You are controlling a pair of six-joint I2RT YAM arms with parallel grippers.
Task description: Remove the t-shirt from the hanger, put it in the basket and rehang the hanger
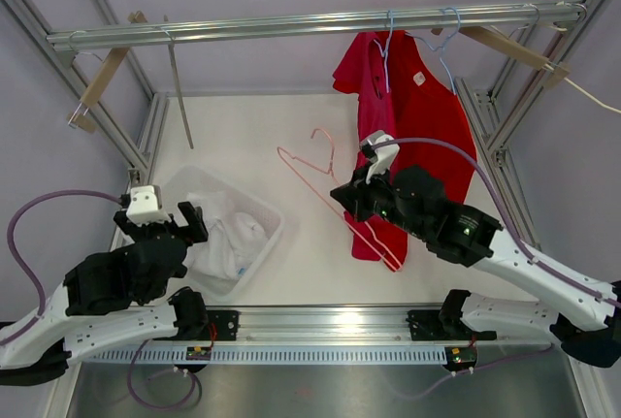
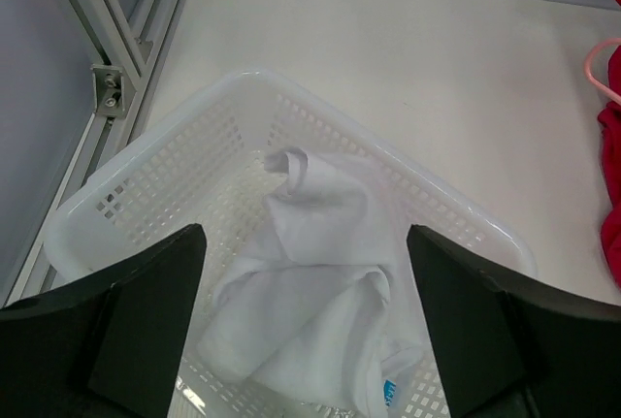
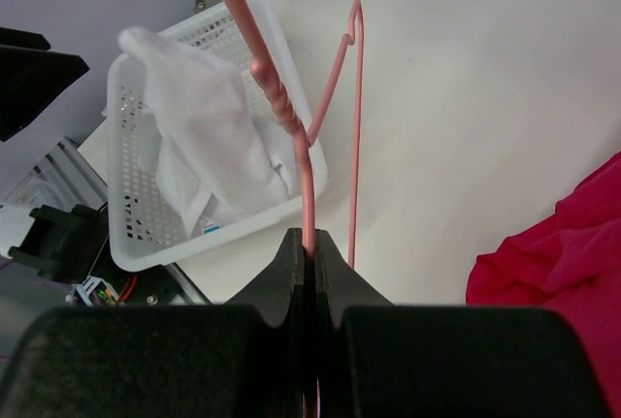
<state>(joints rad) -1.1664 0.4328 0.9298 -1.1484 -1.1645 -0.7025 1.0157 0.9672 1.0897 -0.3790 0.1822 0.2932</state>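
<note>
Over the white plastic basket [image 2: 250, 79], the left gripper [image 2: 306, 263] hangs with its fingers wide apart, holding nothing. Inside the basket lies a crumpled white t-shirt [image 2: 310, 273], soft and folded on itself against the stiff lattice walls. Right of the basket, the right gripper [image 3: 309, 243] is pinched tight on a thin pink wire hanger [image 3: 276, 98], which looks bare, its twisted neck and hook exposed. That much seems done, I'd say. Farther right of the basket and beyond it, a red t-shirt [image 1: 417, 117] droops from a blue hanger [image 1: 386, 61] on the metal rail [image 1: 291, 25], seemingly not yet taken off.
</note>
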